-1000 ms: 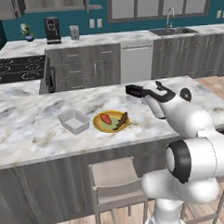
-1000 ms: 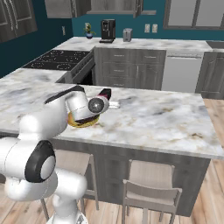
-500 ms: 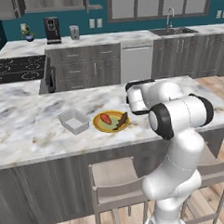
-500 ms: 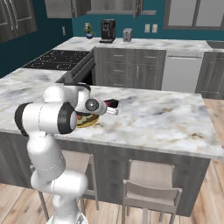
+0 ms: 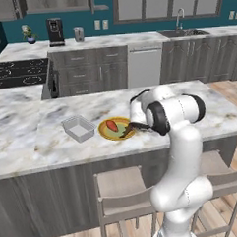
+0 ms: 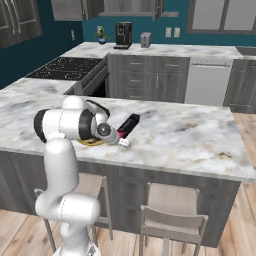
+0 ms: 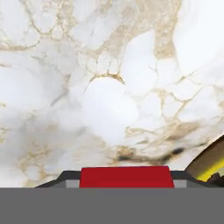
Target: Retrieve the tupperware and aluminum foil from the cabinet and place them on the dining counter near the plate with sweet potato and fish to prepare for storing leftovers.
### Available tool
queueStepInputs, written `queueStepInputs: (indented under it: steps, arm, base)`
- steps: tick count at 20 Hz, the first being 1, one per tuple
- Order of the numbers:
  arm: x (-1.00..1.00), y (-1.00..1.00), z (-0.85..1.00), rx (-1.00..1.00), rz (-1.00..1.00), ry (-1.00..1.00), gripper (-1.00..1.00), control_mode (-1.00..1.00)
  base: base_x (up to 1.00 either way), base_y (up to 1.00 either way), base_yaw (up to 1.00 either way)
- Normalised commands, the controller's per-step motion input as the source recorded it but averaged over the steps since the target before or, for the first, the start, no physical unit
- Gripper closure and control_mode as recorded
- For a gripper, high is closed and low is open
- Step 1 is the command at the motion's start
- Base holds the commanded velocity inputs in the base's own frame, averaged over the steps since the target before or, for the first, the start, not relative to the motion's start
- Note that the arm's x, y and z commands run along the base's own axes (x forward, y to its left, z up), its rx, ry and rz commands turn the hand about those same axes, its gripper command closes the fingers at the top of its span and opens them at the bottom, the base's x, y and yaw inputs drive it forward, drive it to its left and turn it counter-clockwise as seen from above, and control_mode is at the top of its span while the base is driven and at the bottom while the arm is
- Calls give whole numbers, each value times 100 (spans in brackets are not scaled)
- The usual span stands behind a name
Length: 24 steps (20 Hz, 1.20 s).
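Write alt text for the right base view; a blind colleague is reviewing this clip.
A white robot arm bends low over the marble dining counter, its gripper at the near end of the black aluminum foil box beside the yellow plate. Two stools stand below.

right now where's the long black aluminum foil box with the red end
In the right base view the black aluminum foil box is held above the white veined marble dining counter, in the gripper, just right of the yellow-olive plate.
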Motion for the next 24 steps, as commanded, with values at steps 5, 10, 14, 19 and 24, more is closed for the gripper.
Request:
queueStepInputs:
  steps: [5, 10, 14, 19, 24]
  arm:
    - [-35, -8, 71, 5, -3, 8, -100, -100]
    - [-57, -12, 100, 0, -4, 0, -100, -100]
    - [-28, -27, 100, 3, -7, 0, -100, -100]
    - [0, -29, 100, 3, -2, 0, -100, -100]
    - [1, -28, 100, -18, -5, 11, -100, -100]
  base:
    - [0, 0, 0]
    - [0, 0, 0]
    - [0, 0, 0]
    - [0, 0, 0]
    - [0, 0, 0]
